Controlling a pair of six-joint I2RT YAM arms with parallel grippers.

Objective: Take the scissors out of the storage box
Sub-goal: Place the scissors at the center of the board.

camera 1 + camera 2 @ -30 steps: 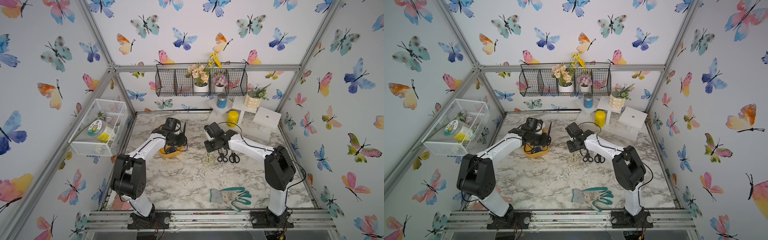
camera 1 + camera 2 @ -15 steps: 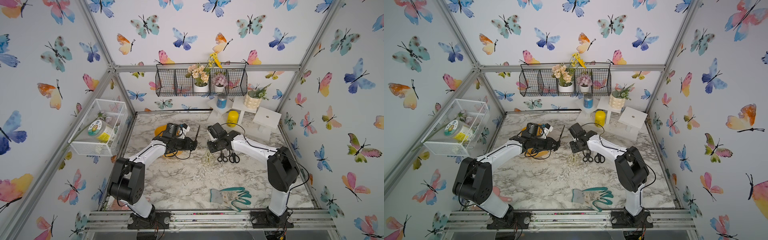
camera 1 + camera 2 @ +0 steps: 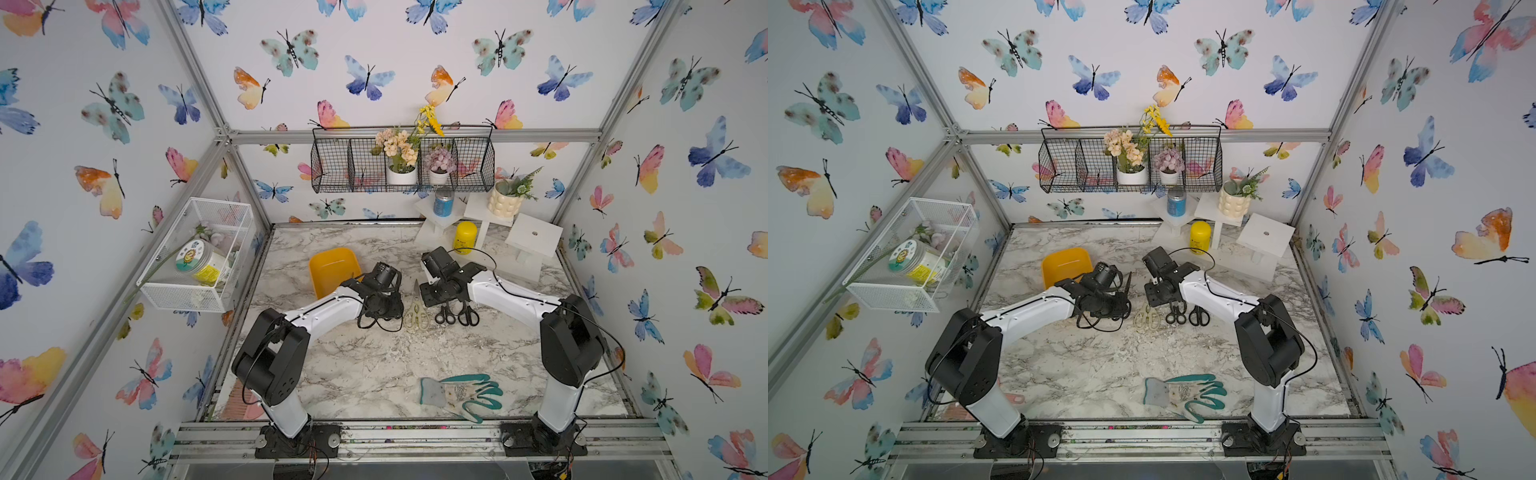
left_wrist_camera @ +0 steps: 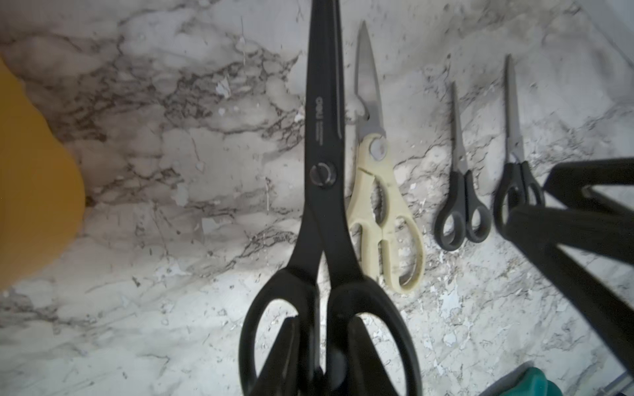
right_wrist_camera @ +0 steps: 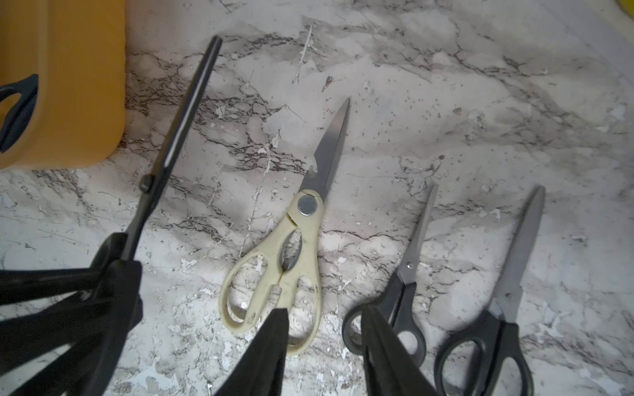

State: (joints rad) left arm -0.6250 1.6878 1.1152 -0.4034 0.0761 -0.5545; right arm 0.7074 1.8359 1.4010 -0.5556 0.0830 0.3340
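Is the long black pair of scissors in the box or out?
Out: the left gripper holds the black scissors by the handles, over the table.

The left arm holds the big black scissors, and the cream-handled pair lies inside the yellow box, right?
Not quite. The cream-handled pair lies on the marble table, outside the yellow box, as the right wrist view shows. The left gripper does hold the big black scissors by their handles.

Flat on the bench, the shears. Just right of the shears, small scissors, then larger scissors. Just left, long scissors held in the left pincer. Left and behind, the storage box; well in front, gloves.
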